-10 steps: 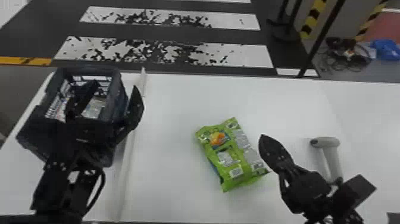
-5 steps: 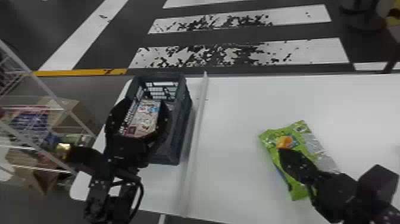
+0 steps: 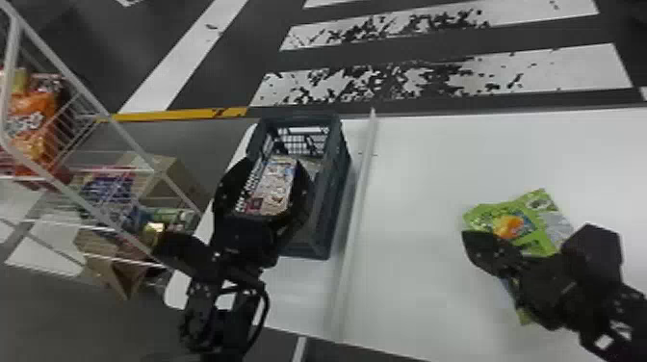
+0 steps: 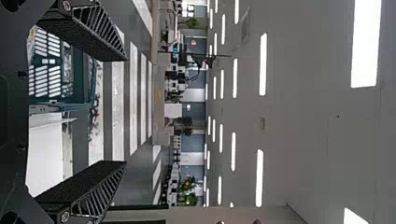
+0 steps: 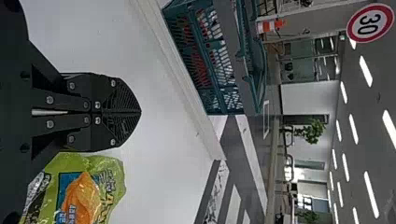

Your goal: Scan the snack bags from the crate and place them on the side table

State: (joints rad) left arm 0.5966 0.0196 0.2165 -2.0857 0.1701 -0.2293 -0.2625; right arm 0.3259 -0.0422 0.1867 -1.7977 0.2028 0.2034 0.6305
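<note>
Crate: on the white table (image 3: 423,163), snack packs (image 3: 275,187) inside.
Left gripper (image 3: 274,164): seen against the near part of the crate (image 3: 332,212), fingers wide apart, nothing between them.
Right gripper (image 3: 466,235): well to the right of the crate, fingers pressed together, empty.
Green bag (image 3: 549,216): lying on the table right of the crate, partly hidden by the right gripper.
Rail (image 3: 358,212): just right of the crate.
Rack (image 3: 16,36): left of the crate, holding an orange bag (image 3: 33,110).

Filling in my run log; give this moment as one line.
left hand: open, at crate; right hand: shut, empty, beside green bag; green bag: on white table
</note>
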